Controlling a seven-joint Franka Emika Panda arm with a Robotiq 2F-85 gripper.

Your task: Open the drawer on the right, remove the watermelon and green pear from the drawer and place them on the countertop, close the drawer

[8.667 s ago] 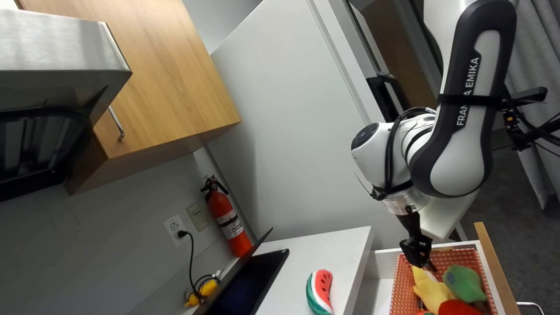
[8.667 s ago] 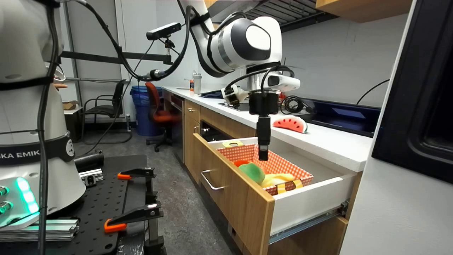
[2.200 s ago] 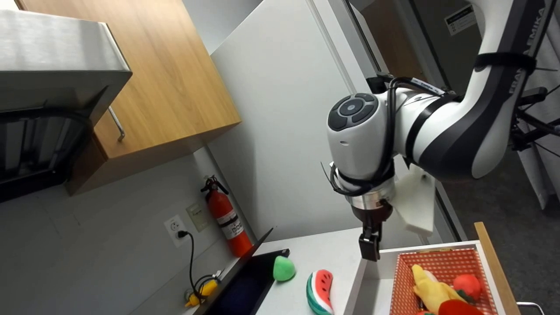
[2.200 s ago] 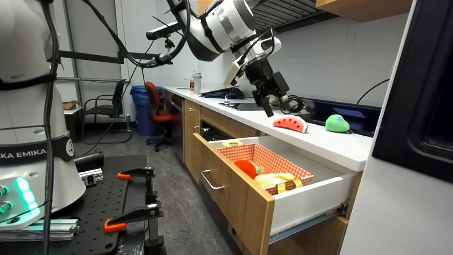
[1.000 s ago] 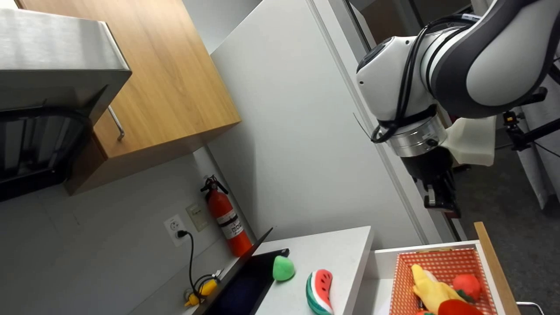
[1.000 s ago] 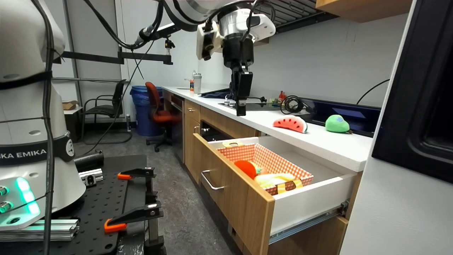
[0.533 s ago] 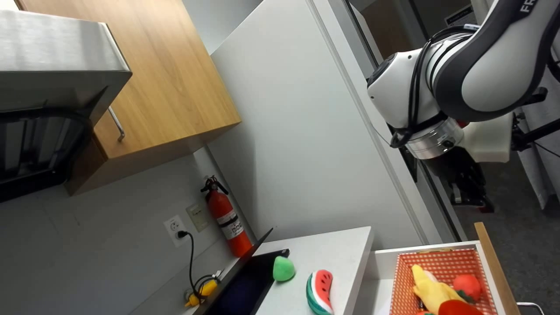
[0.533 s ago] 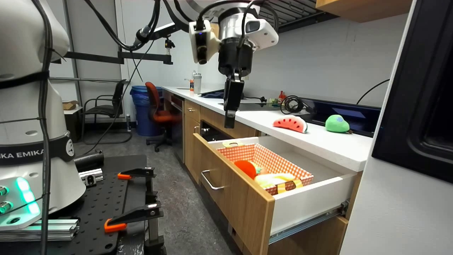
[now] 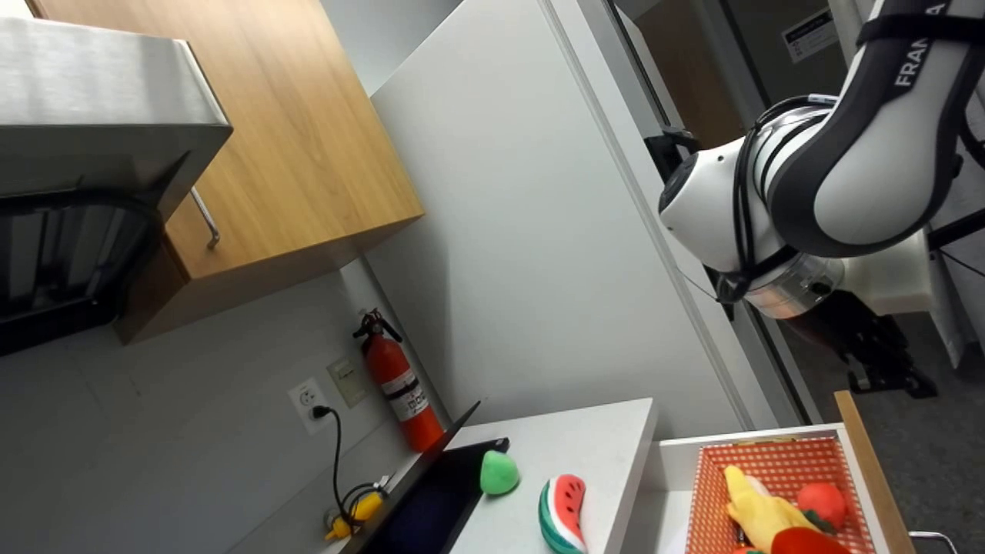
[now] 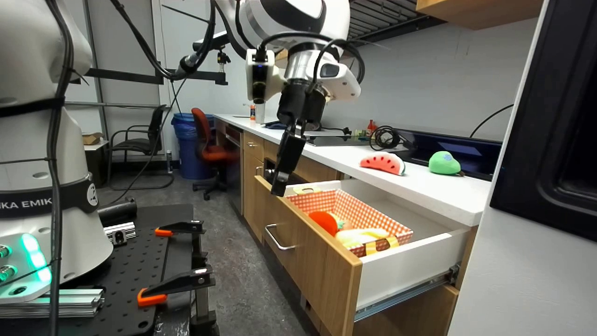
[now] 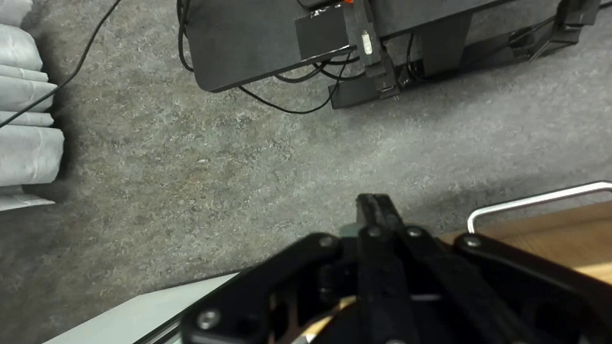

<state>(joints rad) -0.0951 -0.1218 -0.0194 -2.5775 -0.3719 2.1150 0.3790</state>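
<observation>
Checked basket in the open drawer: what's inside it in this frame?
The basket holds a yellow item and red items. What lies beneath them is covered, and in an exterior view the front of the drawer hides part of the basket.

On the worktop (image 10: 447,198), in an exterior view, the watermelon (image 10: 381,163) lies left of the pear (image 10: 443,164). The drawer (image 10: 410,268), pulled out below, holds a basket (image 10: 367,212) of fruit (image 10: 323,222); the claw (image 10: 280,185) hangs outside, near the drawer's front.

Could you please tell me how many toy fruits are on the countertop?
2: the watermelon, nearer the open drawer, and the green pear, farther from it. Others may be hidden behind the gripper.
</observation>
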